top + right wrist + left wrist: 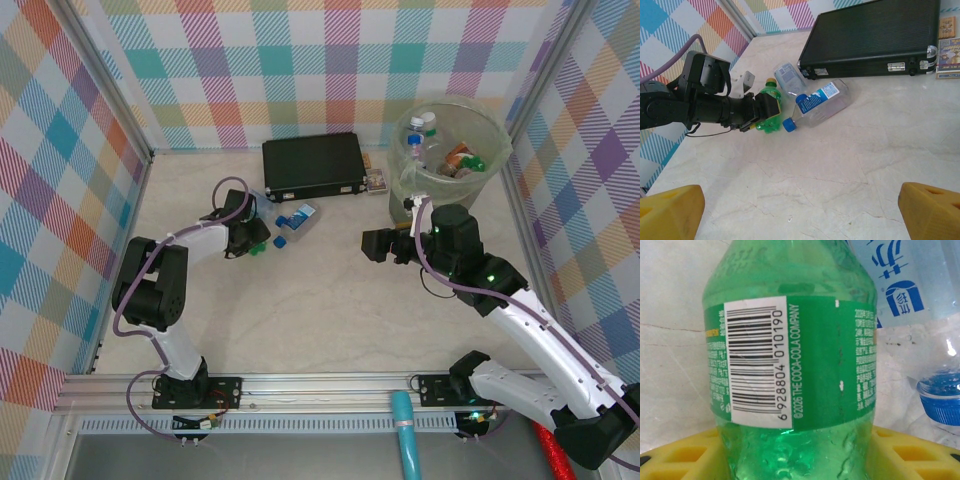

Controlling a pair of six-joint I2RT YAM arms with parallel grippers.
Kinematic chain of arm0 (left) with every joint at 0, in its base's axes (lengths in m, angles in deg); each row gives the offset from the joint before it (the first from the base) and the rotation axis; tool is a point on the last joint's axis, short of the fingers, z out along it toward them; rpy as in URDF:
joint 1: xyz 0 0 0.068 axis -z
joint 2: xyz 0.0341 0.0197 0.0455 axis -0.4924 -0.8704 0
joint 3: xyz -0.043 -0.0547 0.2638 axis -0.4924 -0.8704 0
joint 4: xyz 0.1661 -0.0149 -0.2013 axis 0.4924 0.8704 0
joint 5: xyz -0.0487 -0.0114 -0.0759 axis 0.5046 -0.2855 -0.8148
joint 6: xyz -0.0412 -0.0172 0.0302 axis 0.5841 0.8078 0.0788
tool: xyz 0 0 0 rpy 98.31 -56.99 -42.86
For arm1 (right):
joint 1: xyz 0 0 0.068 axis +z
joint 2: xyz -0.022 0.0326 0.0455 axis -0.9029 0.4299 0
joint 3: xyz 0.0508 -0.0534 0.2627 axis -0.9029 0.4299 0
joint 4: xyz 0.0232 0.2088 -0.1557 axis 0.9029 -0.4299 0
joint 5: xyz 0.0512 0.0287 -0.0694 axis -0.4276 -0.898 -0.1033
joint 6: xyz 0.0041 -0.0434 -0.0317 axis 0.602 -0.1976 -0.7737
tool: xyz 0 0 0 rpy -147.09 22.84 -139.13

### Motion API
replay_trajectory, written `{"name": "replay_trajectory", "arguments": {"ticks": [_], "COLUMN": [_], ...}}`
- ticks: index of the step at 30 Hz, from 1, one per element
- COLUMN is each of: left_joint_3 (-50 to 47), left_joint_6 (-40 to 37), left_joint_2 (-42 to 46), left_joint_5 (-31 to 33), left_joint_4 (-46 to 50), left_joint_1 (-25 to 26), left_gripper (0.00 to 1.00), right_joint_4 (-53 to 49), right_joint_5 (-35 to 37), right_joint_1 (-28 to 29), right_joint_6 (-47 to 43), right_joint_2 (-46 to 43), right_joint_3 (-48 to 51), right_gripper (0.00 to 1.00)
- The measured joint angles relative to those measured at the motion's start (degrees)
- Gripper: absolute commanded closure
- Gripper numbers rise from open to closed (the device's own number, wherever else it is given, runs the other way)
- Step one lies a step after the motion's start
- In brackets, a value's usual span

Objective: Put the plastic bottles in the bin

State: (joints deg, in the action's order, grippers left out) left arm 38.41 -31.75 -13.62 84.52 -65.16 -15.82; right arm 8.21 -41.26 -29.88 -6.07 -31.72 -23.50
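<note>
A green bottle (795, 365) with a barcode label lies on the table, and my left gripper (800, 452) is shut on it, yellow fingers (685, 455) pressing both sides. From above, that gripper (250, 236) and green bottle (261, 247) sit left of centre. Two clear blue-labelled bottles (822, 102) (788, 78) lie right beside it; both have blue caps (789, 124). The pale-green bin (497, 150) at the back right holds several bottles. My right gripper (372, 243) hovers open in front of the bin with nothing between its fingers (670, 210).
A flat black case (313, 166) lies at the back centre, just behind the bottles. A small printed box (377, 183) sits between the case and the bin. Checked walls close in the table at the back and on both sides.
</note>
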Motion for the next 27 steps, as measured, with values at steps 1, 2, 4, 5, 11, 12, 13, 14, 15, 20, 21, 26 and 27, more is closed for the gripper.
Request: {"name": "replay_trajectory", "arguments": {"ticks": [1,2,4,5,11,12,13,14,15,20,21,26,27], "left_joint_3": [-0.55,-1.38,-3.17,-4.37,-9.75,-10.32,-10.82,-11.37,-11.8,-12.81,-12.83,-13.57,-13.86], "left_joint_6": [-0.09,-0.28,-0.87,-1.14,-3.87,-4.42,-5.07,-5.86,-6.47,-10.64,-11.43,-14.95,-15.52], "left_joint_2": [0.42,1.05,2.73,4.11,14.64,16.65,18.82,21.24,23.12,31.91,32.87,37.88,38.75], "left_joint_5": [-0.33,-0.72,-1.46,-1.88,-2.51,-2.43,-2.29,-2.27,-2.23,-0.72,-0.26,0.5,0.57], "left_joint_4": [-0.48,-0.85,-1.07,-1.07,-1.11,-1.09,-1.16,-1.49,-1.81,-2.45,-2.47,-2.62,-2.67], "left_joint_1": [-0.07,-0.07,-0.07,-0.04,2.08,2.99,4.17,5.6,6.8,14.86,16.33,23.34,24.5], "left_gripper": [0.42,0.42,0.42,0.42,0.42,0.42,0.42,0.42,0.42,0.41,0.41,0.41,0.41], "right_joint_4": [0.02,0.04,0.24,0.46,2.43,3.02,3.96,5.05,5.68,8.83,9.09,9.18,9.14], "right_joint_5": [0.13,0.17,0.17,0.15,-0.26,-0.24,-0.17,-0.04,-0.02,-2.16,-2.95,-7.82,-8.92], "right_joint_1": [0.11,0.22,0.31,0.31,0.31,0.31,0.31,0.31,0.31,0.31,0.31,0.31,0.31], "right_joint_6": [0.09,0.22,0.66,0.81,1.73,2.14,2.45,2.78,2.89,3.87,4.07,4.9,5.14], "right_joint_2": [0.02,0.07,0.28,0.46,1.62,1.62,1.6,1.51,1.44,1.66,1.99,5.99,6.86], "right_joint_3": [0.0,0.0,0.0,0.0,-0.02,0.0,0.04,0.11,0.11,0.07,0.0,-2.25,-2.95], "right_gripper": [0.01,0.01,0.01,0.01,0.01,0.01,0.01,0.01,0.01,0.09,0.12,0.23,0.25]}}
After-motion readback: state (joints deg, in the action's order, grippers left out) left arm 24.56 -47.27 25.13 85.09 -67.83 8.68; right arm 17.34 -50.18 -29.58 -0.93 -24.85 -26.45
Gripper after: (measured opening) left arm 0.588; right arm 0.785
